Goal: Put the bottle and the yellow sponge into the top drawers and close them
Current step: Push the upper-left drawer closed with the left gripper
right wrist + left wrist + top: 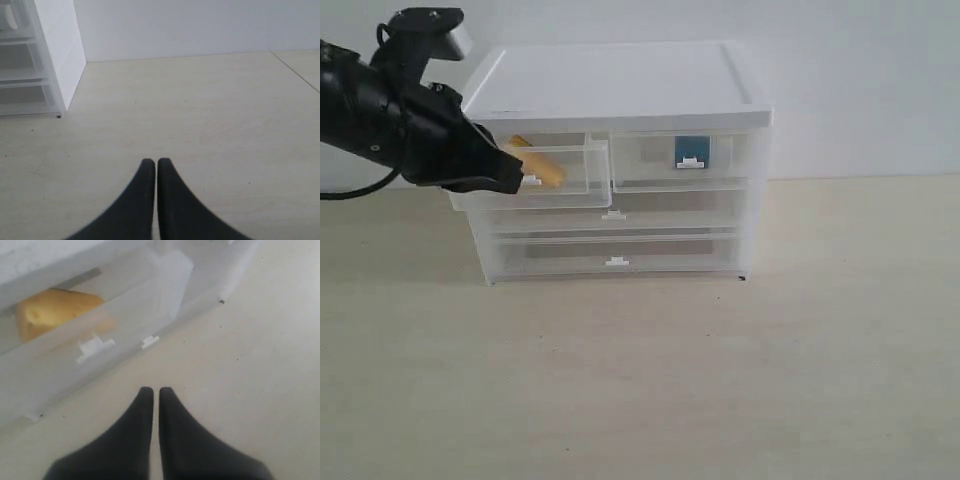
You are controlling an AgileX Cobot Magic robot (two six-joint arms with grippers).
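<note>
The yellow sponge (541,170) (52,312) lies inside the top left drawer (568,183) (70,357), which is pulled partly out. My left gripper (512,178) (153,391) is shut and empty, its tip just left of that drawer's white tab handle (532,181) (95,346). The top right drawer (685,162) is pushed in; the bottle's teal-blue label (691,148) shows through its translucent front. My right gripper (153,162) is shut over bare table and does not show in the exterior view.
The white-roofed cabinet (615,80) (57,55) stands at the back middle of the light wooden table (720,380), with two full-width drawers (615,252) shut below. A white wall runs behind. The left arm (380,110) reaches in from the left to the front of the top left drawer.
</note>
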